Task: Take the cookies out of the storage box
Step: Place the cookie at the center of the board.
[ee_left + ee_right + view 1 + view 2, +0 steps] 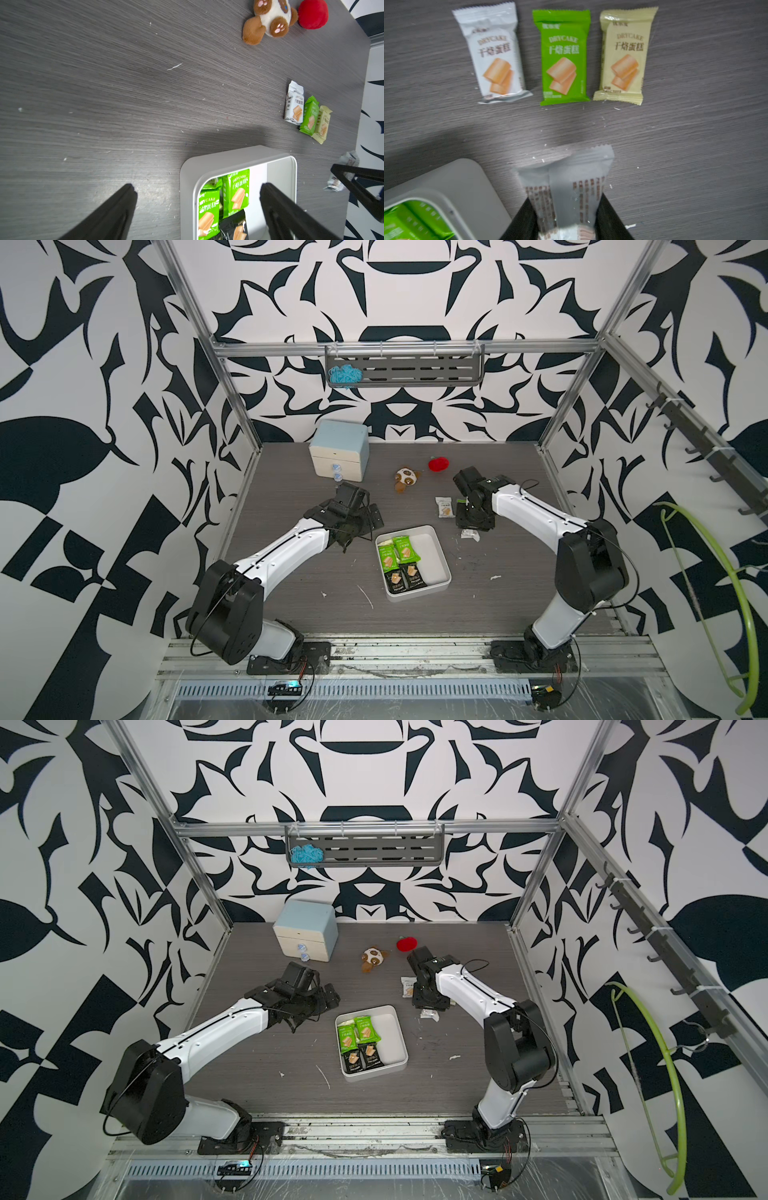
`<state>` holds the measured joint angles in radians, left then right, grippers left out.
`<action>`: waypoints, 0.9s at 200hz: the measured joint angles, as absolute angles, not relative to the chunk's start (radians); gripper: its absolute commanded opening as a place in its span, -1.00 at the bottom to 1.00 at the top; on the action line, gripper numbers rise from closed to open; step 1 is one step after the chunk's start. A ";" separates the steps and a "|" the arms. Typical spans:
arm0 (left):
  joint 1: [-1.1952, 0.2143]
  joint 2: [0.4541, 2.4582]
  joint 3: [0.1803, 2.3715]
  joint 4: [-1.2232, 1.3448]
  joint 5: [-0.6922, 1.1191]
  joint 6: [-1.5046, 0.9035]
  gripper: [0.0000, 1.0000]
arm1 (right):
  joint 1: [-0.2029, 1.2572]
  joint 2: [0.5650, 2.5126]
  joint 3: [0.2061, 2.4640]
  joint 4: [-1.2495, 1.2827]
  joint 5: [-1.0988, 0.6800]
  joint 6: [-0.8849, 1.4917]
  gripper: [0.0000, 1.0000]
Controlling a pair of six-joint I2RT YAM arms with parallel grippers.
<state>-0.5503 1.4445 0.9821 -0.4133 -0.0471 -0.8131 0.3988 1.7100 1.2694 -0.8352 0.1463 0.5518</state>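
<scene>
Cookies [401, 562] in green and black wrappers lie stacked along the left wall of the box [430, 558], which sits mid-desk, nearer the front edge. Three more form a row on the desk's right half, behind the box: white [494, 56], green [562, 58] and cream [625, 56], side by side and face up. The right gripper [564, 203] is clamped on one end of a fourth, the held packet [566, 178], a white one with its printed back toward the wrist camera, hanging between the row and the box's far right corner. Whether its free end touches the desk I cannot tell. The left gripper [197, 185] stands wide open and empty over the box's far left corner. The step in hand looks like setting the held packet down. To do it well, the right arm should lower until the wrapper lies nearly flat on bare desk, clear of the box wall and not overlapping the row. The jaws should part only then, since a slick, light wrapper dropped from height may slide or flip. A straight lift afterwards should avoid dragging it. The left arm would best wait until the right one is clear of the box.
</scene>
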 measured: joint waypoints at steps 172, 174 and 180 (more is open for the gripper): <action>-0.550 1.575 1.078 -0.401 -0.028 -0.810 0.99 | 0.346 1.868 1.231 -0.766 0.074 0.474 0.15; -0.550 1.575 1.078 -0.401 -0.028 -0.810 0.99 | 0.346 1.868 1.232 -0.766 0.073 0.474 0.16; -0.550 1.575 1.077 -0.401 -0.029 -0.810 0.99 | 0.346 1.867 1.236 -0.768 0.073 0.472 0.16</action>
<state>-0.5503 1.5749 1.0775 -0.4007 -0.0288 -0.8104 0.3462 1.8668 1.2362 -0.7681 0.0727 0.4721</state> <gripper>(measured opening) 0.994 0.572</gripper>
